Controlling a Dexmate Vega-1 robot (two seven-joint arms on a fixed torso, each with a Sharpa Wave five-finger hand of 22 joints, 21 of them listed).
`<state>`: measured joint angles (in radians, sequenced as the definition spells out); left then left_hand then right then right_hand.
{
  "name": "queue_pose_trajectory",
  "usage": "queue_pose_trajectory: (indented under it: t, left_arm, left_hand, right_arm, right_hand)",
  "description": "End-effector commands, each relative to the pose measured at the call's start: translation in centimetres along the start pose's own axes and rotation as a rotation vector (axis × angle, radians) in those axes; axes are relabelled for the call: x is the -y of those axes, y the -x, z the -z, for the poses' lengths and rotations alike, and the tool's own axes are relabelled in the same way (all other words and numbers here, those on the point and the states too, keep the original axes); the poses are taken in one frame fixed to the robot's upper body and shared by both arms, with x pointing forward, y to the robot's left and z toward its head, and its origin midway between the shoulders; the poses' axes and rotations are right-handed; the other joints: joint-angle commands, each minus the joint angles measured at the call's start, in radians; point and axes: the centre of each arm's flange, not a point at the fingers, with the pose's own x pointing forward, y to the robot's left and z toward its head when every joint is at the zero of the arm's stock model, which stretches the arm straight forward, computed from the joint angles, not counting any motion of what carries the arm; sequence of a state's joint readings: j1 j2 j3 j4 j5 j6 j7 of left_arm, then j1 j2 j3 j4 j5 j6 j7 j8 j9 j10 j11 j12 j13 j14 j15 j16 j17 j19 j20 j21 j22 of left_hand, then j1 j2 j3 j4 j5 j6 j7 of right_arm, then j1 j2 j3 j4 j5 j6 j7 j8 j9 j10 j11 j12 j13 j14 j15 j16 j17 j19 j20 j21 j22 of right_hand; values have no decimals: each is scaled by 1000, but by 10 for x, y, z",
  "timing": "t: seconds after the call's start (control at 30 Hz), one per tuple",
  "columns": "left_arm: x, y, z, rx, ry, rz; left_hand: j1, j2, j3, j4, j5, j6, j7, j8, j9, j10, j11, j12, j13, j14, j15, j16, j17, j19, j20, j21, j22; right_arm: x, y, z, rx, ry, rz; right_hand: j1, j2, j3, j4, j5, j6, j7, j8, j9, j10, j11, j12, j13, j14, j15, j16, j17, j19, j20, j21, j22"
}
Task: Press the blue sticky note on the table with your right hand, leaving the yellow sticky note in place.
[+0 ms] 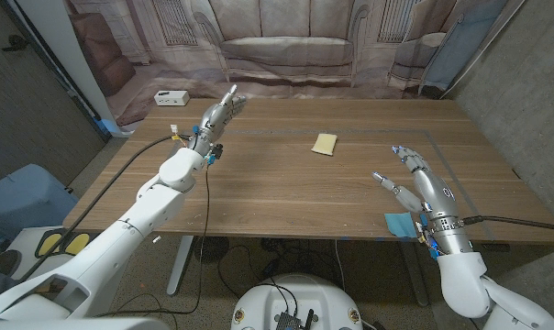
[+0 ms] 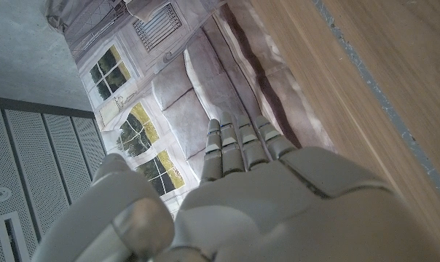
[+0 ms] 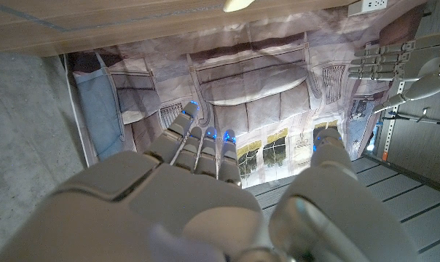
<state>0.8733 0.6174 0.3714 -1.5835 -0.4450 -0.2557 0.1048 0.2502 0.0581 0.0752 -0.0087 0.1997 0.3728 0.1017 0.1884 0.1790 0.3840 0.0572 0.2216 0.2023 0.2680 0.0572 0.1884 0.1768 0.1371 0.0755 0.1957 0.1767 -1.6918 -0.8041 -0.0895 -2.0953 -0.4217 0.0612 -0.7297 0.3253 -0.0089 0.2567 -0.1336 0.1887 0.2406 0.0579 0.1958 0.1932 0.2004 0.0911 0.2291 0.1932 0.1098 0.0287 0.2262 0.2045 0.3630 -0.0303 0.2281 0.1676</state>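
The wooden table [image 1: 286,183] is spreading out in front of me, running back to a printed backdrop [image 1: 286,41] that is showing a sofa and windows. My left arm [image 1: 158,197] is reaching up along the left side of the table, and my left robot hand [image 1: 217,115] is hovering near the far left part of it with its fingers stretched out straight and close together, holding nothing; in the left wrist view those fingers [image 2: 238,149] are pointing toward the backdrop beside the table's edge. My right robot hand [image 1: 415,179] is hanging over the near right part of the table with its fingers spread apart and holding nothing; in the right wrist view its fingers [image 3: 202,142] are pointing toward the backdrop. The blue sticky note [image 1: 398,224] is lying at the near right edge of the table, just beside my right wrist and partly tucked under it, closer to me than my fingertips. The yellow sticky note [image 1: 325,143] is lying flat near the middle of the table, well apart from both robot hands and farther from me than the blue one. A small white box [image 1: 171,97] is sitting on the far left corner.
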Motion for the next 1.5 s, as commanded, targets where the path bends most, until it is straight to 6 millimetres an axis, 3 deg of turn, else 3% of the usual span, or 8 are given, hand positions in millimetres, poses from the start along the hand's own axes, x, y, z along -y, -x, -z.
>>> queue_pose_trajectory:
  t: [0.03, 0.4, 0.63, 1.07, 1.2, 1.27, 1.33, 1.5]
  left_arm:
    - [3, 4, -3, 17, 3, -16]
    - [0, 2, -4, 17, 3, -14]
    - [2, -1, -4, 12, 7, -11]
    - [11, -14, 0, -13, 5, 17]
    - [11, -17, 2, -11, 12, -5]
    - [11, -18, 2, -6, 16, -14]
    - [10, -18, 2, -9, 2, -18]
    - [10, -15, 5, -23, 11, -23]
  left_hand:
    - [6, 6, 0, -5, 0, -2, 3, 0, 3, -4, 3, -2, 1, 1, 4, -1, 3, 2, -10, 4, 3]
    - [7, 6, -1, -6, 0, -4, 5, 0, 3, -6, 4, -3, 1, -1, 6, -1, 3, -1, -15, 3, 3]
    - [8, 6, -1, -8, 0, -3, 4, 1, 3, -6, 2, -4, 2, -1, 4, -1, 3, -2, -15, 2, 3]
    - [9, 6, -1, -9, 0, -6, 3, 1, 3, -8, 3, -4, 2, -3, 4, -1, 3, -3, -14, 2, 3]
    - [9, 6, -1, -10, 0, -8, 2, 0, 3, -9, 4, -5, 2, -3, 4, -1, 3, -3, -14, 2, 3]
    - [9, 6, -1, -10, 0, -9, 2, 0, 3, -10, 4, -5, 2, -5, 4, -2, 3, -4, -14, 1, 3]
    - [9, 6, -2, -11, 0, -12, 0, -1, 3, -12, 4, -6, 2, -5, 4, -2, 3, -4, -14, 2, 3]
    - [10, 6, -2, -11, 0, -15, 3, -2, 3, -17, 9, -8, 2, -8, 5, -3, 3, -7, -15, 0, 3]
  right_arm:
    - [6, -40, 6, 26, -247, -12]
    - [1, -66, 15, -8, -482, -28]
    - [-1, -83, 21, 4, -607, -43]
    - [3, -111, 42, -31, -830, -100]
    - [7, -121, 53, -53, -861, -93]
    - [8, -128, 58, -58, -893, -121]
    - [6, -136, 63, -57, -947, -173]
    - [-4, -155, 70, -29, -1083, -229]
  right_hand:
    - [-8, 0, -6, 2, 2, 4, 13, 0, 3, 12, 10, -2, 1, 13, 6, 10, -1, 14, 2, 7, 2]
    - [-22, -2, -13, 7, -1, -2, 21, -1, 3, 18, 20, -4, 1, 18, 24, 9, 1, 19, 17, 2, 2]
    - [-23, 18, -8, 10, -4, 77, 39, 28, 5, 16, 28, -12, 2, 15, 35, 3, 2, 18, 24, -10, 3]
    - [-33, 18, -15, 11, -10, 9, 40, -1, 6, 20, 32, -16, 3, 22, 41, 1, 3, 33, 26, -14, 3]
    - [-59, 2, -32, 16, -11, 12, 24, 2, 2, 86, 19, -2, 0, 91, 21, 19, 4, 96, 25, -3, 4]
    - [-62, 0, -33, 17, -11, 11, 25, 2, 1, 89, 18, -2, 0, 92, 22, 19, 4, 98, 30, -3, 4]
    - [-74, -3, -39, 21, -11, 10, 25, 2, 0, 67, 26, -15, -1, 71, 33, 7, 4, 74, 39, -16, 4]
    - [-91, 0, -46, 25, -8, 14, 28, 3, 0, 11, 27, -39, -1, 3, 40, -23, 6, 3, 34, -44, 5]
